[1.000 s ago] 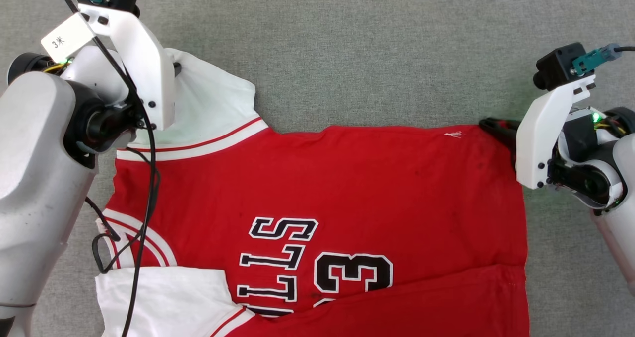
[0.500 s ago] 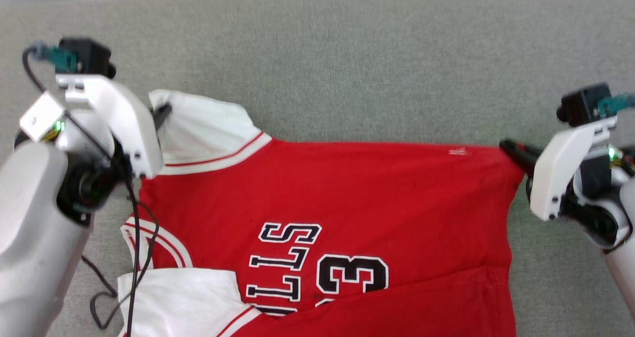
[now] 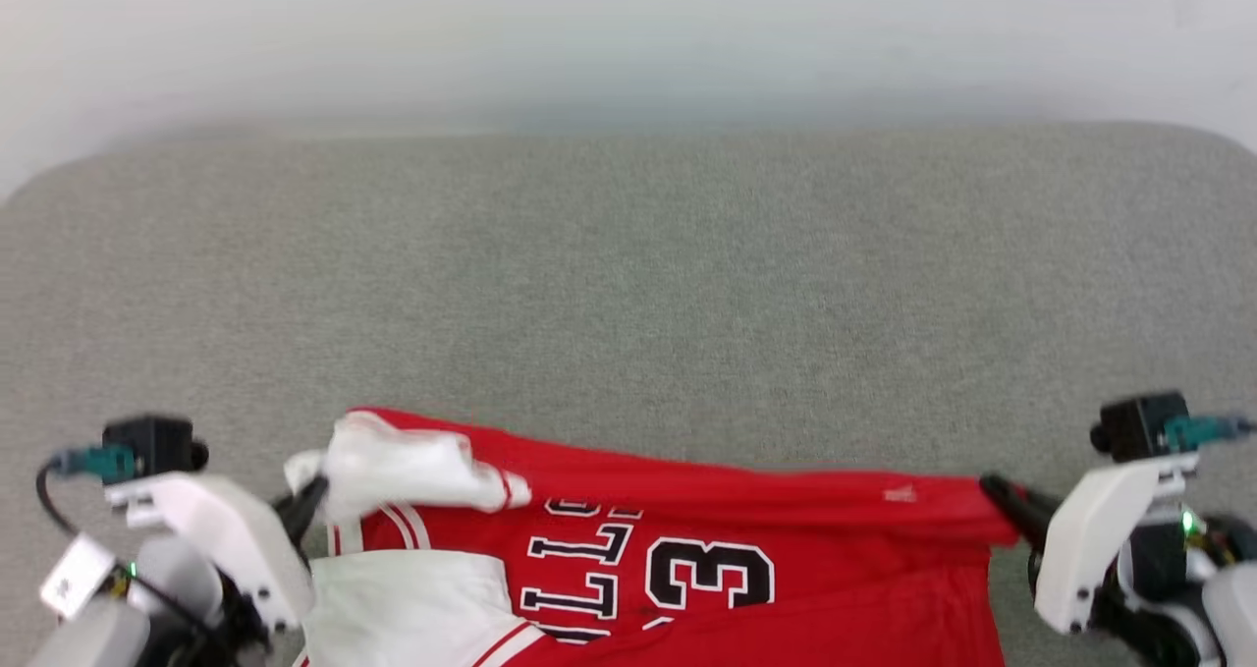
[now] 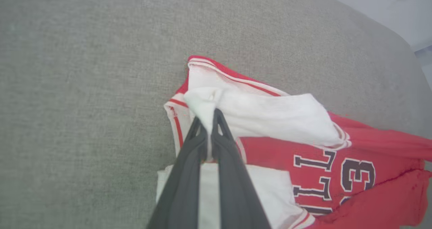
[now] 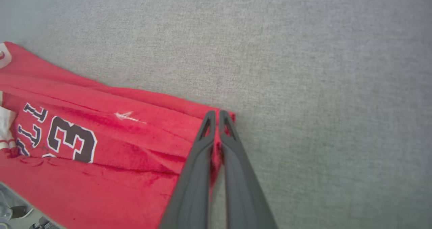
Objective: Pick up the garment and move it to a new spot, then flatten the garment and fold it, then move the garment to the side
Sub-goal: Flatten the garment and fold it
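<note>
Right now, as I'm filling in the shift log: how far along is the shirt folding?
Done: the garment lies on the grey surface, print up. In hand: the left gripper is shut on a white sleeve, the right gripper on a red corner, the far edge taut between them, apparently mid-fold. Left: finishing the fold and moving it aside.

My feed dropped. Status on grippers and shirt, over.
Left gripper shut on garment, white sleeve. Right gripper shut on red corner. Edge stretched between them over grey surface. Nothing seen in the way.
</note>
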You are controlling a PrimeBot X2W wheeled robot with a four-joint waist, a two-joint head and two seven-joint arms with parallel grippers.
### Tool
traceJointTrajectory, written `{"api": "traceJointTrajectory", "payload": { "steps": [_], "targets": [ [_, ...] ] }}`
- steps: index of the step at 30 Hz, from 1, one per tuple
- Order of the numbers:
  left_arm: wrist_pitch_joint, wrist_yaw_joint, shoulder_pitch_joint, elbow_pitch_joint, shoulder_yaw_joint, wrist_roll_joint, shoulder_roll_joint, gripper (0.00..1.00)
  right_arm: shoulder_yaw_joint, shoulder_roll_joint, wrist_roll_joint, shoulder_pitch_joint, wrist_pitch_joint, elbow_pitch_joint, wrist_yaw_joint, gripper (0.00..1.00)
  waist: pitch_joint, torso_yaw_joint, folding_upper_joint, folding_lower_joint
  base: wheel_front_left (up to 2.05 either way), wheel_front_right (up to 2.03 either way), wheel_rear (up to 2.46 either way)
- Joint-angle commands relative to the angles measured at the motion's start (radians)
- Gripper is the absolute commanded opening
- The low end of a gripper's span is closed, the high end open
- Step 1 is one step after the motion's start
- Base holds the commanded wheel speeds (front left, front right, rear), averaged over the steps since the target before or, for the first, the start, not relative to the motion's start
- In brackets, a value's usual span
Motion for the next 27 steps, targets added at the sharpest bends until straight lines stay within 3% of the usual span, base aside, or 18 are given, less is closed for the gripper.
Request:
{"api": "traceJointTrajectory", "payload": {
  "steps": [1,9,16,17,18,19,20,27],
  "targets": [
    [-0.01,0.012,0.041,-0.012,0.01,-0.01,-0.001,0.0,-0.019,0.009,-0.008,0.041,0.001,-0.007,-0.002,0.0,-0.028,0.014,0.0,0.0002,0.0,0.0,0.0],
    [-0.029,0.058,0.248,-0.051,0.026,-0.077,-0.034,0.0,-0.106,0.089,-0.049,0.203,0.033,-0.074,-0.002,0.0,-0.046,0.013,0.0,0.0002,0.0,0.0,0.0],
    [-0.017,0.032,0.275,0.008,-0.01,-0.103,-0.078,0.0,-0.127,0.157,-0.072,0.271,0.041,-0.067,-0.002,0.0,-0.045,0.008,0.0,0.0002,0.0,0.0,0.0],
    [-0.019,0.025,0.267,0.021,-0.013,-0.104,-0.084,0.0,-0.132,0.166,-0.077,0.273,0.031,-0.062,-0.002,0.09,-0.045,0.005,0.0,0.0002,0.0,0.0,0.0],
    [-0.025,0.02,0.259,0.032,-0.015,-0.102,-0.09,0.15,-0.13,0.177,-0.074,0.278,0.03,-0.055,-0.002,0.37,-0.048,0.003,0.0,0.0002,0.0,0.0,0.0],
    [-0.031,0.014,0.254,0.044,-0.017,-0.103,-0.097,0.48,-0.13,0.184,-0.073,0.279,0.022,-0.054,-0.001,0.73,-0.05,0.001,0.0,0.0002,0.0,0.0,0.0],
    [-0.037,0.008,0.248,0.053,-0.019,-0.097,-0.1,1.0,-0.131,0.188,-0.075,0.276,0.008,-0.057,-0.001,1.0,-0.053,-0.001,0.0,0.0002,0.0,0.0,0.0],
    [-0.152,-0.002,0.209,0.046,0.012,-0.048,-0.108,1.0,-0.145,0.186,-0.075,0.266,-0.055,-0.095,-0.001,1.0,-0.092,-0.017,0.0,0.0002,0.0,0.0,0.0]
  ]
}}
